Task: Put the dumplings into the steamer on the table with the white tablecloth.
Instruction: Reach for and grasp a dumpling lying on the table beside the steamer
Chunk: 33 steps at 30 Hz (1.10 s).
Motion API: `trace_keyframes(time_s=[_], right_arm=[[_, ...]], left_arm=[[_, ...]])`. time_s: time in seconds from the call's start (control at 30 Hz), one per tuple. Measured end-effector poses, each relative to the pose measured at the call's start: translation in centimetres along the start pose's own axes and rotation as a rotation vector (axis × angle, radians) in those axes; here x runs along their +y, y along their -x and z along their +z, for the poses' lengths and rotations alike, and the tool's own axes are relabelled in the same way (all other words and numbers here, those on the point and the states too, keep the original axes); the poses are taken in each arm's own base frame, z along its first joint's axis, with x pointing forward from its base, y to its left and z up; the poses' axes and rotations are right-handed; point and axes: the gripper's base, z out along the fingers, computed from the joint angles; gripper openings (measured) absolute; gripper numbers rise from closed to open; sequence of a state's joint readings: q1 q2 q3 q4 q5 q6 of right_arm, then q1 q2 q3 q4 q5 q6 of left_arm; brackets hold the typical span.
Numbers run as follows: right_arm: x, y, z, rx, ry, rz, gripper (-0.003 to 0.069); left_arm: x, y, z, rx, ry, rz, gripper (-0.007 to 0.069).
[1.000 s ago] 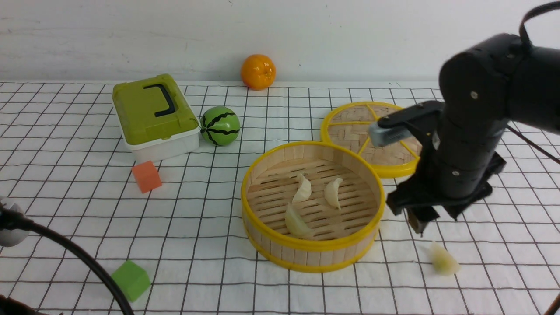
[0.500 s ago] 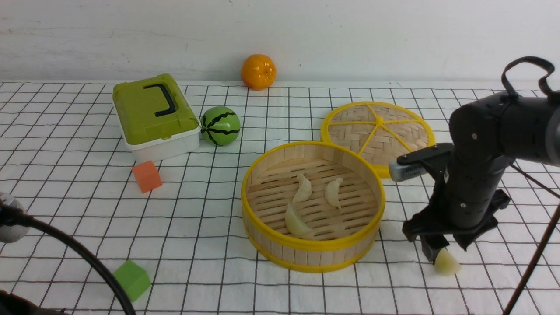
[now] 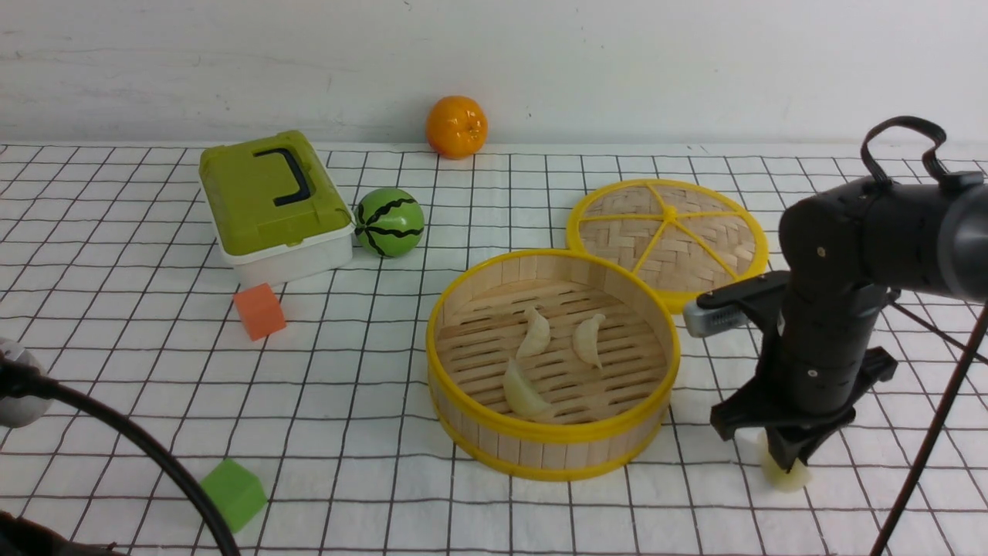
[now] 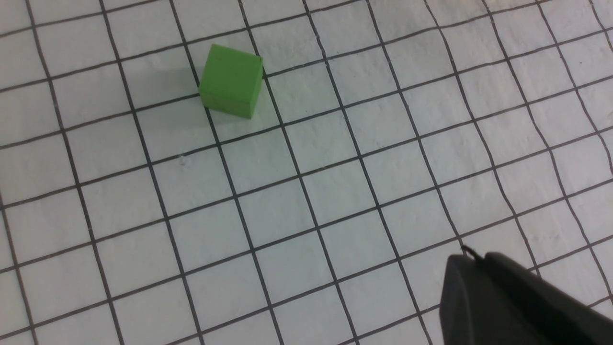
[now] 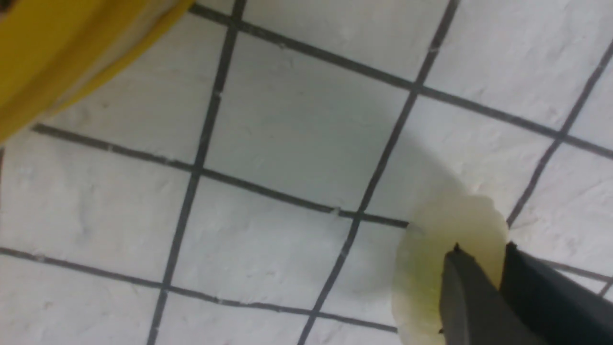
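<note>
The steamer [image 3: 552, 432] stands on the white tablecloth [image 3: 347, 386] right of centre, and its yellow rim also shows in the right wrist view [image 5: 57, 62]. Three dumplings [image 3: 534, 333] [image 3: 588, 340] [image 3: 523, 394] lie on its slatted floor. A fourth dumpling [image 3: 787, 477] lies on the cloth to the steamer's right. My right gripper [image 3: 783, 462] points down onto it. In the right wrist view the gripper [image 5: 481, 254] has its jaws nearly together, pinching the pleated edge of that dumpling [image 5: 431, 268]. My left gripper [image 4: 471, 256] is shut and empty above bare cloth.
The flat woven lid [image 3: 668, 239] lies behind the steamer. A green box [image 3: 270, 201], toy watermelon [image 3: 388, 222] and orange [image 3: 456, 126] stand at the back left. An orange cube [image 3: 259, 311] and a green cube [image 3: 231, 494] [image 4: 231, 80] lie at left. A black cable [image 3: 154, 463] crosses the front left.
My right arm has come down and to the right, from beside the steamer onto the loose dumpling, and its fingers now pinch it. The rest has not moved.
</note>
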<state>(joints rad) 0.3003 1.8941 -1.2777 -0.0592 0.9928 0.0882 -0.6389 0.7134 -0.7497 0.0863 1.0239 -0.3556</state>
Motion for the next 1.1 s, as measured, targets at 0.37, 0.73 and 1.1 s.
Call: trace_keyframes(time_s=[0.37,0.73,1.1], right_arm=[[2.4,0.1,-9.0,-0.188,0.028,-0.078,-0.0021],[-0.5,-2.7,-3.8,-0.027,0.005,0.147,0.0175],[-0.8,-2.4,-1.0,-0.216,0.089,0.429,0.0657]], left_arm=[[0.0,-0.1,0.0,0.008,0.002,0.000,0.0020],[0.1,-0.4,0.0,0.043,0.015,-0.001,0.0029],[0.1,-0.4,0.0,0.040,0.015,0.000,0.0037]])
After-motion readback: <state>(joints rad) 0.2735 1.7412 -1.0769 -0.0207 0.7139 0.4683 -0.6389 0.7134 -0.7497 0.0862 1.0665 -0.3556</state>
